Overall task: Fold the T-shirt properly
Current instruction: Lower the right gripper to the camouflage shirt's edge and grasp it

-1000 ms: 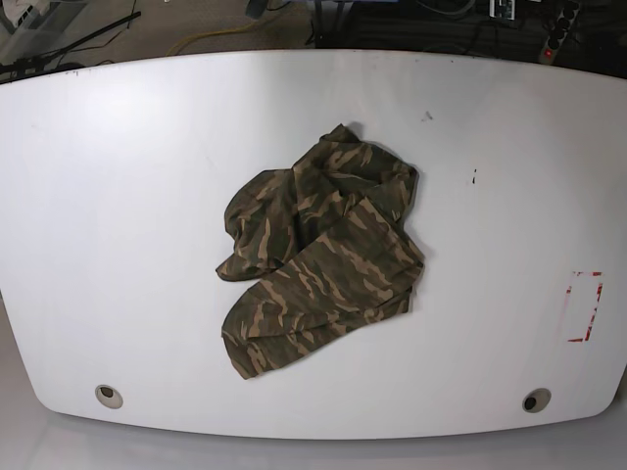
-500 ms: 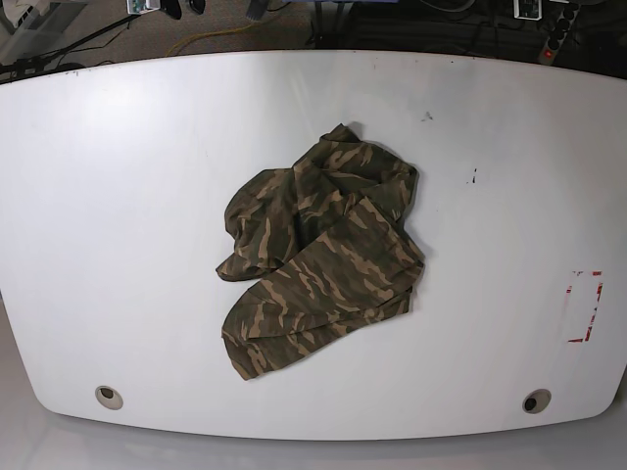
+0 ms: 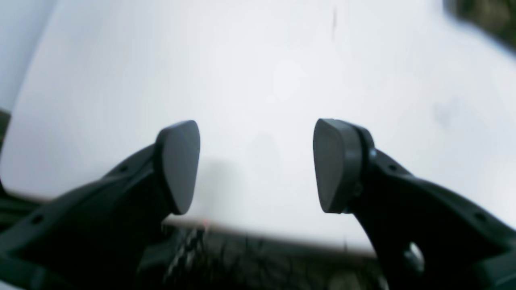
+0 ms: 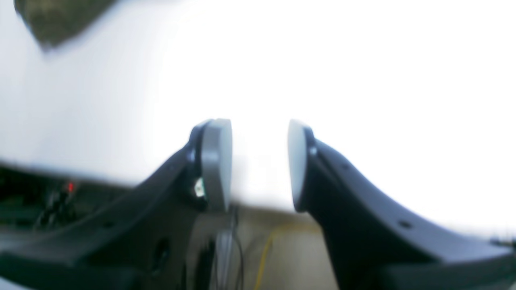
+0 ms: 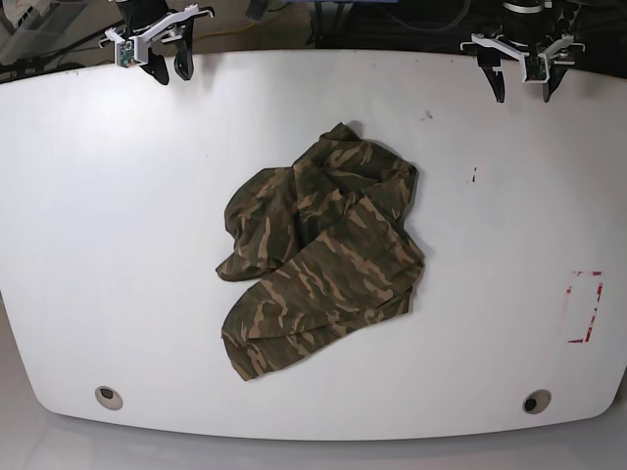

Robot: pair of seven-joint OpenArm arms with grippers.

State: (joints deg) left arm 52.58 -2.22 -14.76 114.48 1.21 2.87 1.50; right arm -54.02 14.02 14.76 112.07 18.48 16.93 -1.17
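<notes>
White table point(image 5: 118, 245) is seen carrying the T-shirt point(image 5: 318, 250), crumpled at its centre, long axis judged to run from the near-left to the far-right of the table. Left end effector point(image 5: 523, 86) and right end effector point(image 5: 168, 69) are noted spread, empty, at the table's far edge, about equally distant.

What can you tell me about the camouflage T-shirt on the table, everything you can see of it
The T-shirt is soft cloth in olive, dark brown and tan camouflage. It lies crumpled and unfolded near the middle of the white table, layers bunched over each other, one flatter part reaching toward the near edge. Only the table touches it; both grippers are far off at the far edge.
</notes>
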